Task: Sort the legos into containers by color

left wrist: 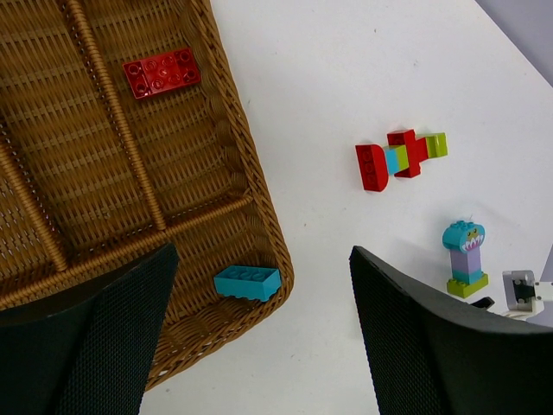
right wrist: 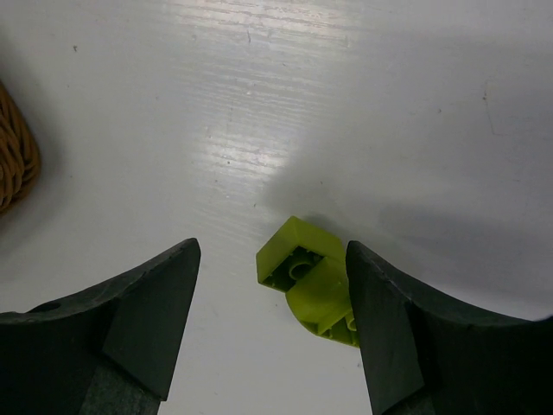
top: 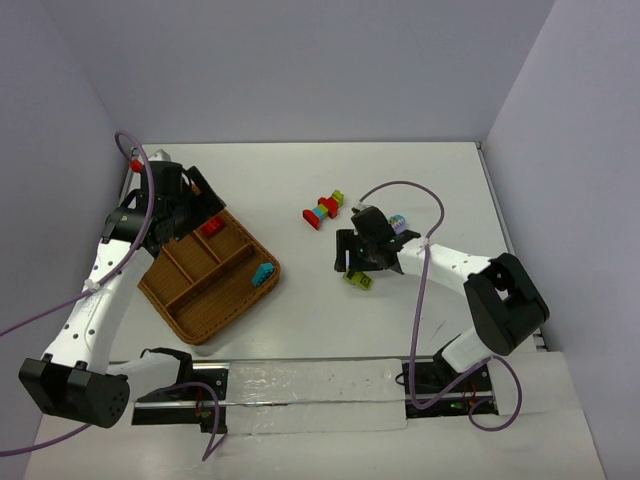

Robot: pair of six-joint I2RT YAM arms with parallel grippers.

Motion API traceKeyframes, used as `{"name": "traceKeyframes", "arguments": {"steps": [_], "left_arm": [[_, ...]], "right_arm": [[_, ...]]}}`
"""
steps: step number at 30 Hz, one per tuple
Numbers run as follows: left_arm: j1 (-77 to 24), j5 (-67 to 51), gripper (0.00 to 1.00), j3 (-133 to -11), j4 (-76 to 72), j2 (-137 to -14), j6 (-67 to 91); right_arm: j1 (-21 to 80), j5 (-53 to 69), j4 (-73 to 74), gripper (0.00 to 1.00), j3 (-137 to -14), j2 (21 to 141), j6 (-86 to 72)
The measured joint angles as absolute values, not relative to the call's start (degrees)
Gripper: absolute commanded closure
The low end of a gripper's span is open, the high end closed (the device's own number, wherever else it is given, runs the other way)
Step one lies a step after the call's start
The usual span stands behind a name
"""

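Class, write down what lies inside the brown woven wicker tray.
A flat red brick in one compartment, a teal-blue brick in another. The left gripper hides part of the tray's far side, so anything there is unseen.

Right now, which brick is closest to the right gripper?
The lime-green brick, on the table between the fingers of the right gripper. The red brick and teal brick lie in the basket; the joined stacks sit farther off.

A brown woven tray (left wrist: 259,199) carries a red brick (left wrist: 162,73) and teal brick (left wrist: 248,282).
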State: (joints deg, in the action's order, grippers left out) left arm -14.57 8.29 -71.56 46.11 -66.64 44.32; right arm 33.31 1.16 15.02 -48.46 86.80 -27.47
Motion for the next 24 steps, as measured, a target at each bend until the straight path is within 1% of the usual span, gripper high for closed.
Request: {"name": "traceKeyframes", "arguments": {"steps": [7, 12, 15, 17, 18, 21, 24], "left_arm": [[-14.57, 7.17, 0.12, -70.84, 46.03, -66.32, 43.17], [-14.57, 5.90, 0.11, -70.72, 45.98, -66.28, 42.54], [-14.59, 4.83, 0.11, -70.59, 45.78, -66.28, 42.14], [-14.59, 4.32, 0.11, -70.53, 45.79, -66.28, 41.87], [-14.61, 4.17, 0.11, -70.52, 45.79, -66.28, 41.71], [-14.66, 4.03, 0.11, -70.52, 45.76, -66.28, 41.40], [-14.66, 4.01, 0.11, -70.52, 45.78, -66.28, 41.28]], "right_arm": [[33.19, 2.06, 17.50, 0.12, -49.07, 86.80, -25.26], [33.19, 6.61, 18.16, 0.11, -48.75, 86.63, -23.25], [33.25, 8.71, 17.94, 0.13, -47.21, 85.81, -23.00], [33.57, 8.83, 18.04, 0.20, -46.29, 85.51, -23.02], [33.83, 8.56, 18.18, 0.21, -45.97, 85.47, -23.02], [35.71, 5.24, 19.13, 0.25, -45.84, 85.47, -23.05], [37.86, 1.89, 19.92, 0.33, -45.84, 85.52, -23.09]]}}
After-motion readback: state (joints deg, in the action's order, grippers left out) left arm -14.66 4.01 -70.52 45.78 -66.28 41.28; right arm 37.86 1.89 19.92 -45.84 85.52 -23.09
